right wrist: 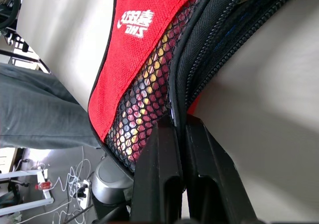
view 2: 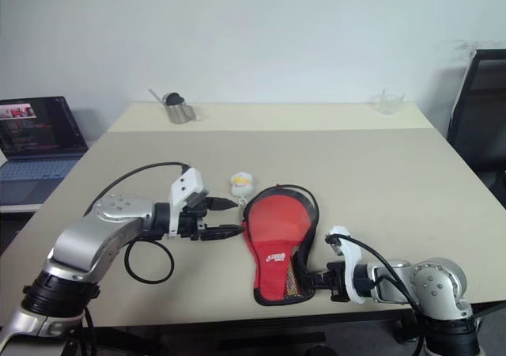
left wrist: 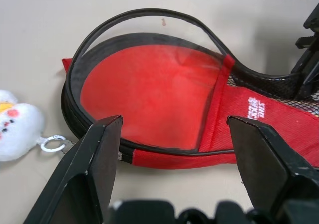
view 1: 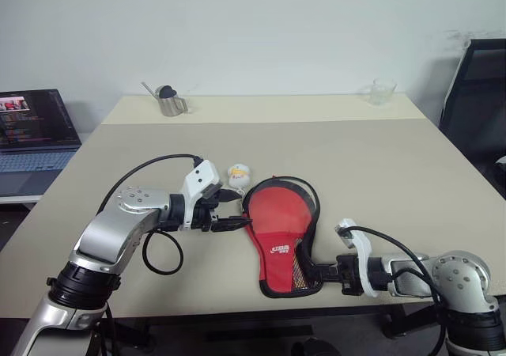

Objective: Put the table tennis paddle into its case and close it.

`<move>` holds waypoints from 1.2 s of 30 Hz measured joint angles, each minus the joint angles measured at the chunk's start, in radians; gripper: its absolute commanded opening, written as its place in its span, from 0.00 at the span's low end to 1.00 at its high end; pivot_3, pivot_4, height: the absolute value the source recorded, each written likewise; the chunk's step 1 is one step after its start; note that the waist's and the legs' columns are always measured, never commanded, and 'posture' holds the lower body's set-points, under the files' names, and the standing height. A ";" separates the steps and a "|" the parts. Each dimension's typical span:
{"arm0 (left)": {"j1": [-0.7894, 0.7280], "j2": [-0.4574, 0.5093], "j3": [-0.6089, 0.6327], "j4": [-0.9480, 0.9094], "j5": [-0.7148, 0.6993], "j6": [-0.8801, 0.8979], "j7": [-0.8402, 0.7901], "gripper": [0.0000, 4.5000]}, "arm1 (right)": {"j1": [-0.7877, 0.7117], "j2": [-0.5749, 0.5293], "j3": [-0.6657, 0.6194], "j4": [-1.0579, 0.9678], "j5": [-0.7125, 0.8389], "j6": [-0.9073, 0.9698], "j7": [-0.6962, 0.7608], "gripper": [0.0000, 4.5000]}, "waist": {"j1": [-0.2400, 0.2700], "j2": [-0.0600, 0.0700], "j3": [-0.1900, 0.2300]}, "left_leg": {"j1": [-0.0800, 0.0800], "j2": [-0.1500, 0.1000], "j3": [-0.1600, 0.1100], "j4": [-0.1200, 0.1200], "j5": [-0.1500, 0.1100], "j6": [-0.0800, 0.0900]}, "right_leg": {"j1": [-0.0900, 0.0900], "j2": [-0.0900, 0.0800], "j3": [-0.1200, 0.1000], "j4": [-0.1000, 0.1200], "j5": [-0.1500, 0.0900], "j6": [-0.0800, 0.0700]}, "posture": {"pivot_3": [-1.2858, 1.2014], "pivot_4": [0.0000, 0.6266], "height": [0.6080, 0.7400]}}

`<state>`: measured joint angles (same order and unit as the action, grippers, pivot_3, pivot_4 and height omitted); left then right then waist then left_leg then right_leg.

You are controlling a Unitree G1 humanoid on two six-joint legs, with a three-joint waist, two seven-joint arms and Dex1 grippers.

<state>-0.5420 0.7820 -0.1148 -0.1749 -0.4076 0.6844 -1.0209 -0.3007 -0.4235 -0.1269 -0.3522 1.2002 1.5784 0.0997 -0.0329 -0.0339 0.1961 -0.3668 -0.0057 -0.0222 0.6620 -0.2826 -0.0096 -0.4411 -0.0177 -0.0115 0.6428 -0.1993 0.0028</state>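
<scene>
The case [view 1: 277,251] lies red side up on the table [view 1: 379,174], its round end far and its narrow end near. Its black zip rim [left wrist: 149,20] gapes open around the round end. Behind the black mesh pocket [right wrist: 142,102] a striped light and red-brown shape [view 1: 298,270] shows, the table tennis paddle's handle; the blade is hidden inside. My right gripper [view 1: 315,273] is shut on the case's black zip edge [right wrist: 199,59] at the narrow end. My left gripper [view 1: 237,212] stands open just left of the case's round end, empty. The white-yellow plush keychain [view 1: 239,174] lies beside it.
A metal jug and a clear glass [view 1: 383,92] stand at the table's far edge. An open laptop [view 1: 32,130] sits on a lower surface to the left. A black chair [view 1: 474,87] stands at the right.
</scene>
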 measured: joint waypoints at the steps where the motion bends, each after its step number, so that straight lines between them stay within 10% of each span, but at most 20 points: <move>1: -0.003 0.000 0.000 0.001 0.001 0.000 -0.002 0.81 | 0.002 -0.001 0.001 0.000 0.009 0.000 -0.008 0.00 | 0.000 0.000 0.000 | 0.000 0.000 0.000 0.000 0.000 0.000 | 0.000 0.000 0.000 0.000 0.000 0.000 | 0.52 0.24 1.00; 21: -0.033 -0.002 -0.010 0.024 0.025 -0.016 -0.039 0.81 | 0.008 -0.020 0.033 -0.036 0.065 -0.019 -0.070 0.00 | 0.000 0.000 0.000 | 0.000 0.000 0.000 0.000 0.000 0.000 | 0.000 0.000 0.000 0.000 0.000 0.000 | 0.52 0.24 1.00; 30: -0.033 -0.011 -0.010 0.037 0.039 -0.023 -0.038 0.81 | -0.076 -0.070 0.052 -0.034 0.035 -0.043 0.040 0.59 | 0.001 0.000 0.000 | 0.000 0.000 0.000 0.001 0.000 0.000 | 0.000 0.000 0.000 0.000 0.000 0.000 | 0.52 0.24 1.00; 36: -0.033 -0.015 -0.010 0.036 0.043 -0.038 -0.030 0.81 | -0.122 -0.229 0.098 -0.047 -0.020 -0.086 0.205 0.59 | 0.003 0.000 0.000 | -0.001 0.000 0.000 0.002 0.000 0.000 | 0.000 0.000 0.000 -0.001 0.000 0.001 | 0.52 0.24 1.00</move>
<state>-0.5752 0.7673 -0.1248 -0.1385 -0.3648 0.6468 -1.0504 -0.4231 -0.6528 -0.0285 -0.3996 1.1803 1.4922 0.3043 -0.0304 -0.0340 0.1962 -0.3676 -0.0062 -0.0223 0.6636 -0.2826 -0.0095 -0.4409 -0.0176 -0.0119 0.6419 -0.1995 0.0033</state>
